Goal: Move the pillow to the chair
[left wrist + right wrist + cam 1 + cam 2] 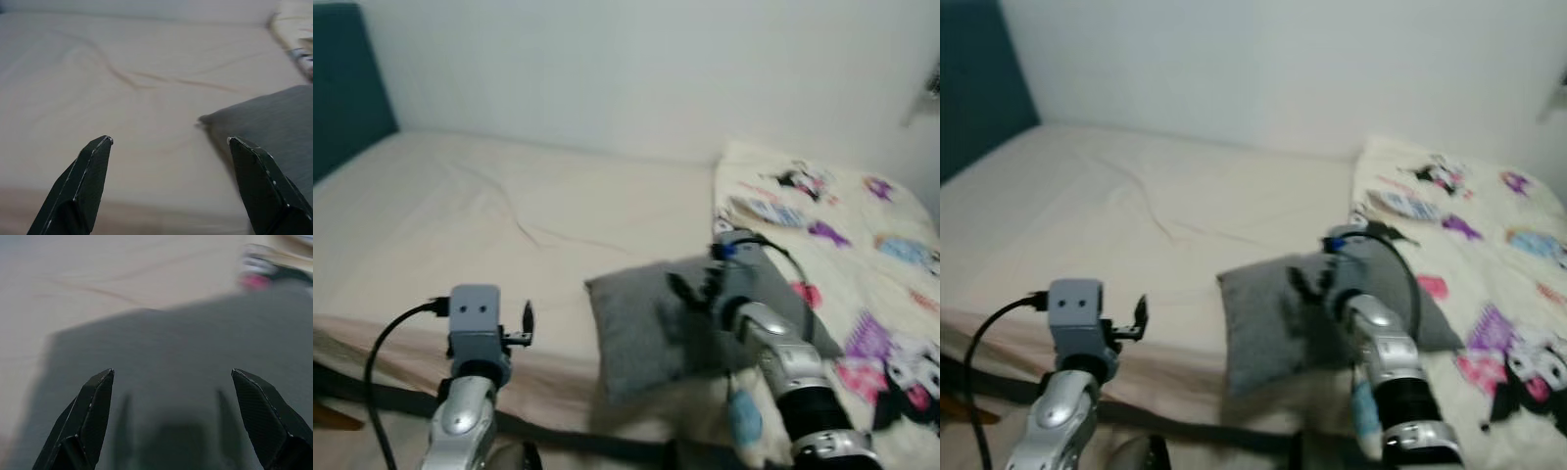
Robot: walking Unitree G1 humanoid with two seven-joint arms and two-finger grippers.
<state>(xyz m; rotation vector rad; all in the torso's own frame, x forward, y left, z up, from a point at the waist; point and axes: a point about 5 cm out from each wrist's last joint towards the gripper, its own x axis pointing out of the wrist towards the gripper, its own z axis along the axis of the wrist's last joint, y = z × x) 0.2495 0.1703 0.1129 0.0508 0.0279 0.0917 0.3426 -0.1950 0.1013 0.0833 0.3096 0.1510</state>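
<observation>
My left pincer point(524, 323) hangs released over the bed point(460, 215). The grey pillow point(636, 323) lies at the bed's near edge; my right pincer point(171, 421) hovers released above it. Grasping and carrying remain.

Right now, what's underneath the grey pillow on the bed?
The grey pillow lies on the cream bed sheet, its right edge over the patterned blanket. The open right gripper hovers above it. Whatever lies directly beneath is covered.
</observation>
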